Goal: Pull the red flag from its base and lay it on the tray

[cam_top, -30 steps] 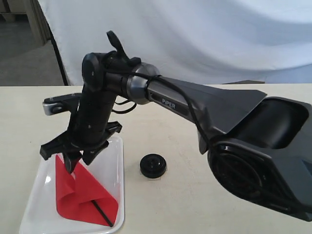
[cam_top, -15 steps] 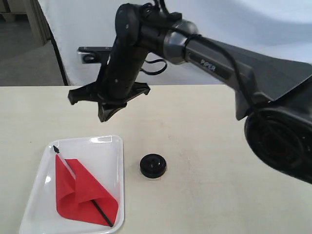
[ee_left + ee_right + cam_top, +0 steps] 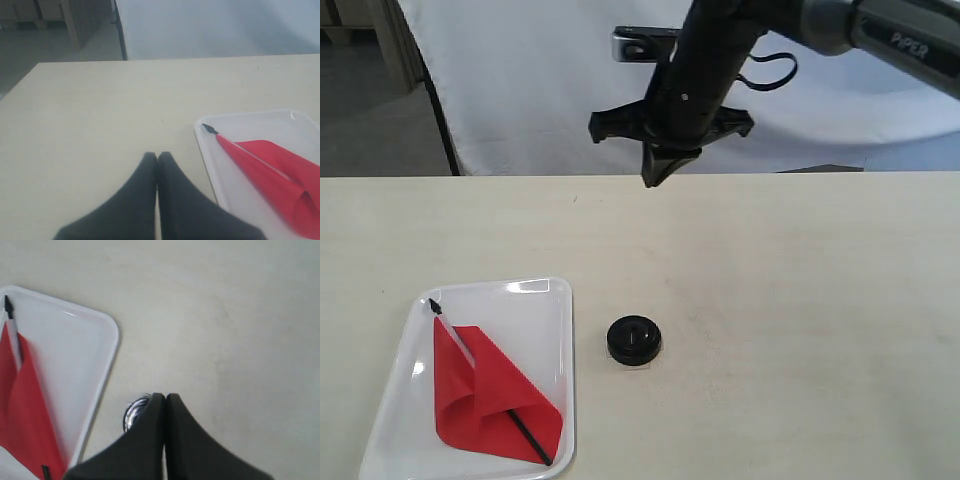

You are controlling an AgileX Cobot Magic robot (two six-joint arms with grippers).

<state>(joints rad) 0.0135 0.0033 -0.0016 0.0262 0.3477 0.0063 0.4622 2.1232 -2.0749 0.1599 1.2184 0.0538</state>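
Flag [image 3: 490, 390] lies flat in tray [image 3: 545, 320], base [image 3: 634, 340] just beside.
Right gripper [image 3: 655, 178] hangs high above table [image 3: 800, 300], jaws pressed together; left gripper [image 3: 157, 156] likewise closed.

My pale beige surface [image 3: 770, 300] meets a white cloth backdrop [image 3: 520, 80]; beyond I see grey floor [image 3: 370, 120] and wooden furniture [image 3: 398, 40].

Glossy white rectangular plastic tray [image 3: 542, 318] sits on pale tabletop [image 3: 780, 290]. Small red cloth flag [image 3: 490, 395] on thin pole lies inside tray, diagonal, tip at tray's far-L corner. Small black round base [image 3: 634, 340] on tabletop just R of tray, apart. Black right gripper [image 3: 653, 176] up behind-R of tray.
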